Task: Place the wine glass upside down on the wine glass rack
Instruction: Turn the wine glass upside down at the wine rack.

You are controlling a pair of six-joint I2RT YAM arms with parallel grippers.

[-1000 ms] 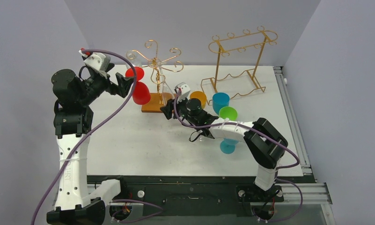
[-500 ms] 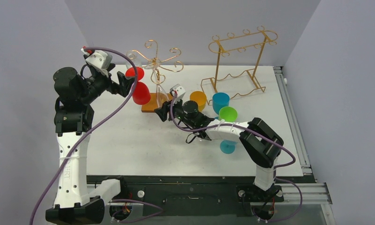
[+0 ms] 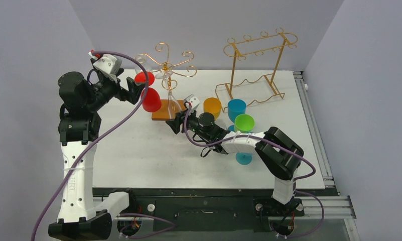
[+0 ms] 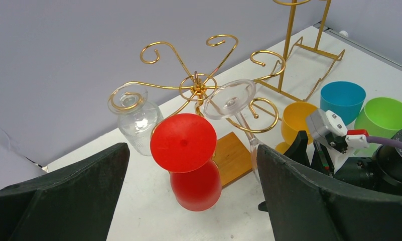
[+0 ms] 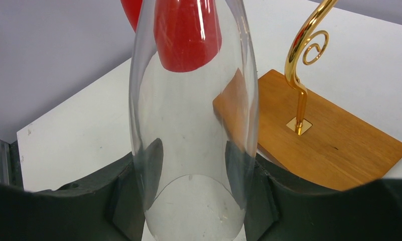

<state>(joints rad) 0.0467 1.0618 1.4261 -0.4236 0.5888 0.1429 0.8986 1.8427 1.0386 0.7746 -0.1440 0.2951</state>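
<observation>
The clear wine glass [image 5: 193, 115] is upside down, and my right gripper [image 5: 193, 170] is shut on its bowl well above the table. Its stem [image 3: 169, 93] rises beside the wavy post of the wine glass rack [image 3: 174, 66]. The glass's foot [image 4: 230, 98] sits just above one curled arm of the rack [image 4: 196, 88], with the stem seeming to pass through that arm's loop. The rack's wooden base [image 5: 329, 145] lies behind the bowl. My left gripper [image 4: 192, 150] hangs open, raised to the left of the rack, facing a red glass [image 4: 183, 143].
The red glass [image 3: 147, 93] and a clear ribbed glass [image 4: 134, 116] hang upside down on the rack's left arms. A taller gold frame rack [image 3: 256, 65] stands at the back right. Orange [image 3: 212, 106], blue [image 3: 236, 109] and green [image 3: 244, 122] cups crowd my right forearm.
My right gripper has drawn the glass leftward and nearer, bringing its stem in by the rack's post. The left arm has barely moved.
</observation>
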